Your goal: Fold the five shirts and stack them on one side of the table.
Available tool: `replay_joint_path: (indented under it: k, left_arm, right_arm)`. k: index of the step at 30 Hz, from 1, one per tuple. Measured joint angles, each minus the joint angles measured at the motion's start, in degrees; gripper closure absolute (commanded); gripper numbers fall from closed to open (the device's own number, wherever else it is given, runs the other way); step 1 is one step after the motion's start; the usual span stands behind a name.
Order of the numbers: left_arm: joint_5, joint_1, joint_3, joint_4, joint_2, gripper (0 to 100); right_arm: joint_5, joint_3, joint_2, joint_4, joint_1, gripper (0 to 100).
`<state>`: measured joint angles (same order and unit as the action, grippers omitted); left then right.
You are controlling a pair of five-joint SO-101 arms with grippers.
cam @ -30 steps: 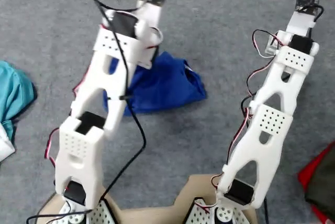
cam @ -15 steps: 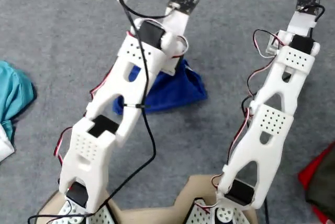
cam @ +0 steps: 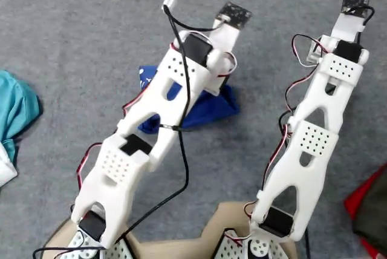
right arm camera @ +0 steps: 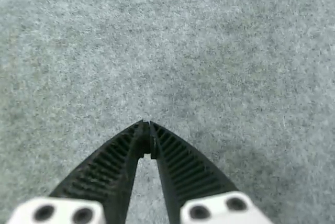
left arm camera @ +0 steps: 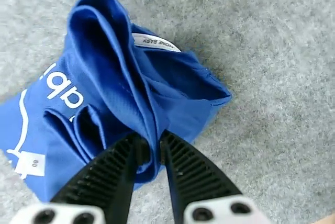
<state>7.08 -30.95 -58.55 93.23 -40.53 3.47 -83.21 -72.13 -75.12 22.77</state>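
We take this for a robotics lab bench or a maker's workroom: a left arm (cam: pixel 151 132) and a right arm (cam: pixel 314 132) of white perforated plastic, with bare servo wires (cam: pixel 184 165), stand on a tan board (cam: pixel 211 226) at a table under grey felt (cam: pixel 72 41), where a blue shirt (cam: pixel 214 104), a teal garment (cam: pixel 15 111) and a red garment (cam: pixel 363 201) lie loose

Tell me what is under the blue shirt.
The blue shirt lies bunched on the grey table, which shows beside it. Anything directly beneath is covered by the cloth. The left gripper pinches one fold.
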Motion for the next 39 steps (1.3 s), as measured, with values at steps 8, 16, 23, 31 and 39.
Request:
replay_joint_path:
  k: [8, 16, 23, 31, 39]
  left_arm:
    - [0.0, -1.3, -4.1, 0.0, -3.8, 98]
    - [-0.7, -2.0, -4.6, 0.4, -4.7, 75]
    - [-5.3, 1.5, -9.8, 1.6, -4.7, 80]
    - [-5.3, 14.2, -12.1, 1.6, -4.8, 81]
    - [-5.5, 14.6, -7.5, 1.6, -8.3, 81]
  right_arm:
    - [0.0, 0.0, 0.0, 0.0, 0.0, 99.3]
    - [0.0, 0.0, 0.0, 0.0, 0.0, 99.3]
    - [0.0, 0.0, 0.0, 0.0, 0.0, 99.3]
    - [-1.0, 0.0, 0.0, 0.0, 0.0, 99.3]
    - [-1.3, 0.0, 0.0, -0.1, -1.1, 99.3]
